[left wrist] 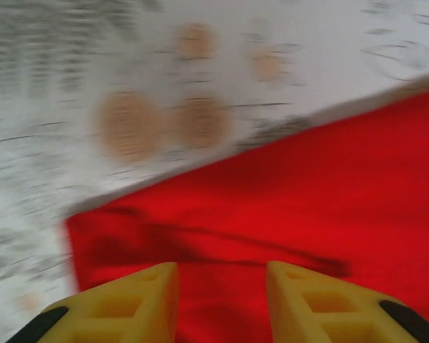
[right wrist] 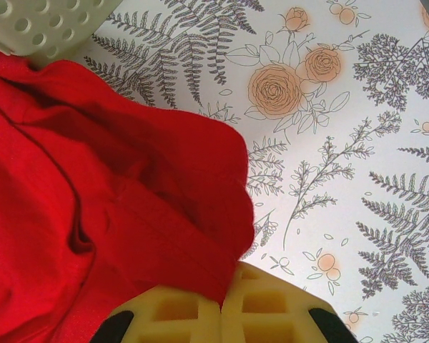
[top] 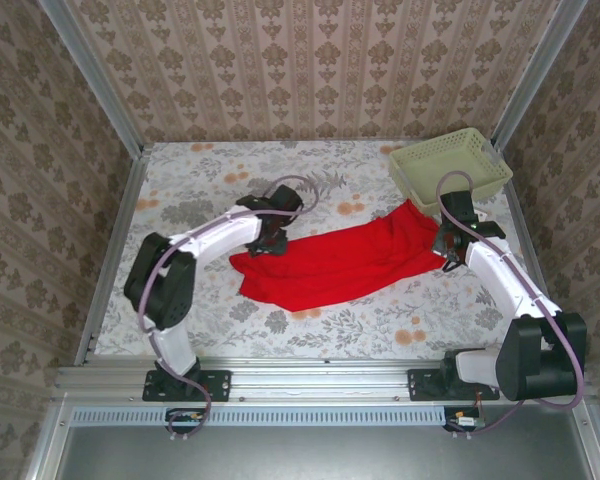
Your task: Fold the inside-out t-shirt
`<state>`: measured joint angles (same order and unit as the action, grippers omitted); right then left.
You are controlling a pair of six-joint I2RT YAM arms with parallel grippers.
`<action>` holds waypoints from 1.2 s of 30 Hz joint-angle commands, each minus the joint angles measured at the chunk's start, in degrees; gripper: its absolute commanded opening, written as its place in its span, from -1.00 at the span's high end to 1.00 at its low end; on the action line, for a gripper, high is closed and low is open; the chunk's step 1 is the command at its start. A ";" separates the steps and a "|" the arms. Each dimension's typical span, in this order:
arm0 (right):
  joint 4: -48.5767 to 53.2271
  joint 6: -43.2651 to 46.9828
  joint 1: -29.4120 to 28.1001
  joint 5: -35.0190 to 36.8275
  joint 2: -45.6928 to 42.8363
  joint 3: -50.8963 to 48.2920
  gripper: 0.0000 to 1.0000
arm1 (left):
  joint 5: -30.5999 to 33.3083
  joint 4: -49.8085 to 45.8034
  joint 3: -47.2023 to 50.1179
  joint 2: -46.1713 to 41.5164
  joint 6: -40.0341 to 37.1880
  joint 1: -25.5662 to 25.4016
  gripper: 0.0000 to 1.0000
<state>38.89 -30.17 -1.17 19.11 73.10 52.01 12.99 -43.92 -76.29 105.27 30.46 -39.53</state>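
The table (top: 380, 330) is carrying the work. The inside-out t-shirt (top: 340, 262) is lying crumpled on it, stretched between the two grippers, with one corner reaching the basket (top: 450, 165) just beyond the right gripper (top: 443, 245).

The cloth is being judged soft, light and limp. Sagging and bunching are to be expected wherever it is unsupported, so hold is best taken at hems or corners.

A fold of the shirt's edge is being pinched between the right gripper's pressed-together fingers (right wrist: 171, 314), a detail being supplied by the right wrist view.

The left gripper (top: 272, 240) is being held over the shirt's opposite end. In its wrist view the fingers (left wrist: 121, 307) are being shown spread, with red cloth beneath the gap. That view is blurred, so contact cannot be confirmed. The garment's whole outline is being given by the top view.
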 commanded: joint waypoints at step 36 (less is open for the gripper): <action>0.31 -1.38 -3.05 2.28 2.08 2.04 1.00 | -13.92 7.18 12.93 -4.25 5.02 7.29 0.38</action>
<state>39.05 -30.41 -3.92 19.31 74.28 52.47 2.31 -35.07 -62.35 96.99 36.40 -32.97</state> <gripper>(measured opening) 0.068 0.316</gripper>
